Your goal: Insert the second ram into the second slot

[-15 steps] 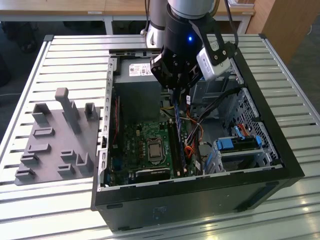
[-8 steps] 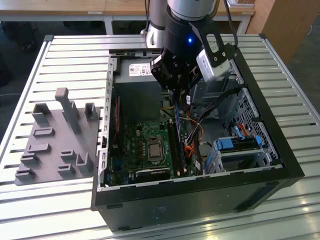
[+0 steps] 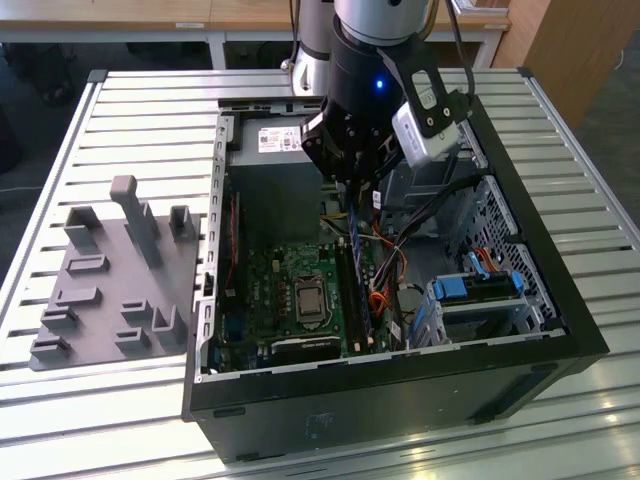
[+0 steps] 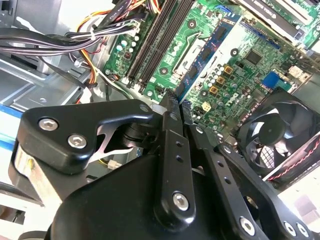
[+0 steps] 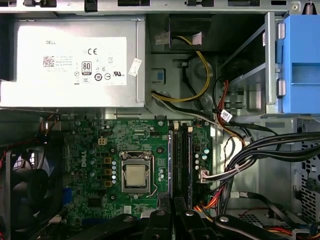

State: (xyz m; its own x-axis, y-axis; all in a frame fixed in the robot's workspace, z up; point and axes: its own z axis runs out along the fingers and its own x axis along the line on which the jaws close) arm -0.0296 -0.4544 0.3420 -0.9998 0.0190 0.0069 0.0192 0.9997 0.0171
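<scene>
**Ann:** What are the fingers [image 4: 170, 145] doing?

**Ben:** They are pinched tight on the ram [image 4: 218, 34]. The gripper [image 4: 178, 104] holds it by one short end.

**Ann:** Where is the ram?

**Ben:** It hangs just over the slots [image 3: 358, 295]. Its long side points down from the fingers toward the board. I think it is not down in a slot yet.

**Ann:** Is it heavy?

**Ben:** I think it is very light. It looks thin and stiff, like a hard card. It could crack if it is pushed in crooked. Its flat sides look smooth, so it may slip unless the pinch is firm.

**Ann:** Where is the best place to hold it?

**Ben:** I would say on the top edge, near the middle. That keeps it level and leaves the edge that faces the slots free.

**Ann:** What does it look like?

**Ben:** It is a long, flat, blue stick with little black squares on its side. In the first wrist view it is edge-on, a thin line over the slots.

**Ann:** What is around it?

**Ben:** A green board [image 5: 100, 145] lies under the slots. Wires [image 5: 260, 155] bunch up beside the slots. A fan [image 5: 25, 190] sits well away from the slots, across the board. A black case [image 3: 400, 400] goes round it all.
</scene>
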